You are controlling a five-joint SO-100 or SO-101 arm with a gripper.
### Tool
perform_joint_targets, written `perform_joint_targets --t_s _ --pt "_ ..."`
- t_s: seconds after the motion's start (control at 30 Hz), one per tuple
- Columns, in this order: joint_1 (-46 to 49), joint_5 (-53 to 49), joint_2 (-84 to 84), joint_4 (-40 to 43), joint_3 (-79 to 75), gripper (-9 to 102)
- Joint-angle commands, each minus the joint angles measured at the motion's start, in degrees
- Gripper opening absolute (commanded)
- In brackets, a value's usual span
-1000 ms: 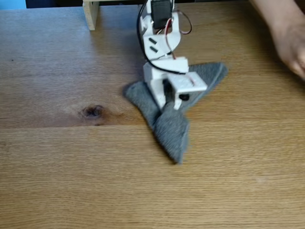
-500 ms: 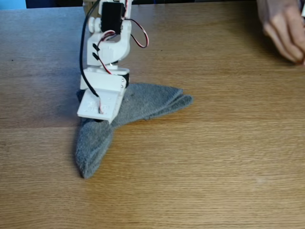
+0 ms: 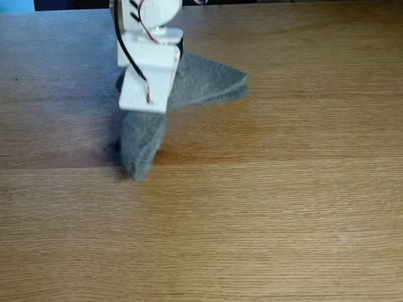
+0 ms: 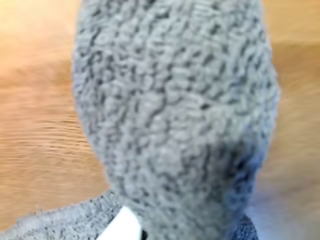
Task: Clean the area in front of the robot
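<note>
Robot (image 3: pixel 150 56) bent down, hand on cloth (image 3: pixel 208 82) (grey terry).

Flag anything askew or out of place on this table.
The grey terry cloth lies bunched and folded under the white plastic arm, one flap trailing toward the camera, not flat. The light-brown wooden tabletop looks undamaged, with no spill.

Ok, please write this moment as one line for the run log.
phase: wiping | hand: on grey cloth, grip hidden | cloth: folded, bunched on wooden table, left of centre in fixed view | wrist view: blurred
</note>
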Motion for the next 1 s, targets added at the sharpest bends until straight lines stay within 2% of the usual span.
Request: perform_joint_targets --t_s 0.0,0.2,0.3,0.7,0.97 --pt "-0.7 1.23 14.06 1.85 -1.23 0" --pt "-9.14 4.48 15.12 10.2 -1.05 0" --pt "-7.29 5.8 19.69 12.04 -1.05 0" --pt "20.57 -2.02 28.3 26.1 -1.05 0" --pt "41.04 -9.76 14.5 23.73 -1.05 0"
